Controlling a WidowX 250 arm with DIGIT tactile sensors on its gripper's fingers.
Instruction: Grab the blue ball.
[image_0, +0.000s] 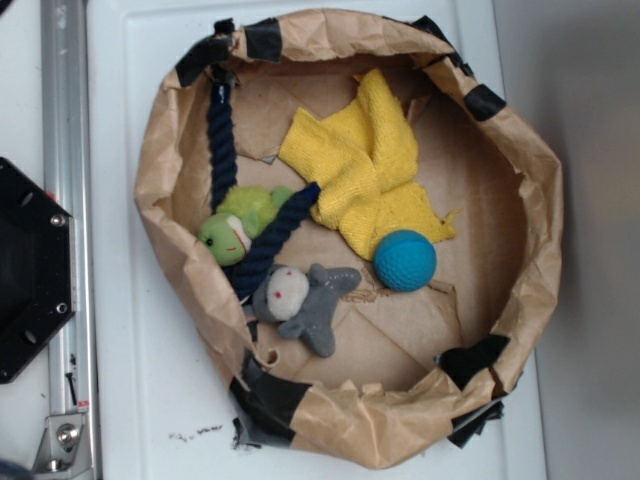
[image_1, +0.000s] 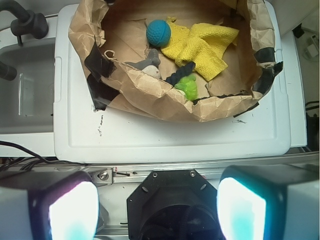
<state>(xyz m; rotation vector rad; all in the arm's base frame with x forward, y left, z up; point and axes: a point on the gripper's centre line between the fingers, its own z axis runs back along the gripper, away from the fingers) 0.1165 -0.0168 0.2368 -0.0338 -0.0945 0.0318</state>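
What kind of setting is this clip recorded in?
Probably a lab or workshop robot bench, not a home: a taped brown paper bin of toys, including the blue ball and a yellow cloth, sits on a white plastic surface beside a metal rail.

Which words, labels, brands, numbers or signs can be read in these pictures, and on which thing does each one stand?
None can be read in either view.
The blue ball, the yellow cloth, the two plush toys, the paper basket and its black tape show no print.
Small dark marks on the white lid are too small to tell whether they are writing.
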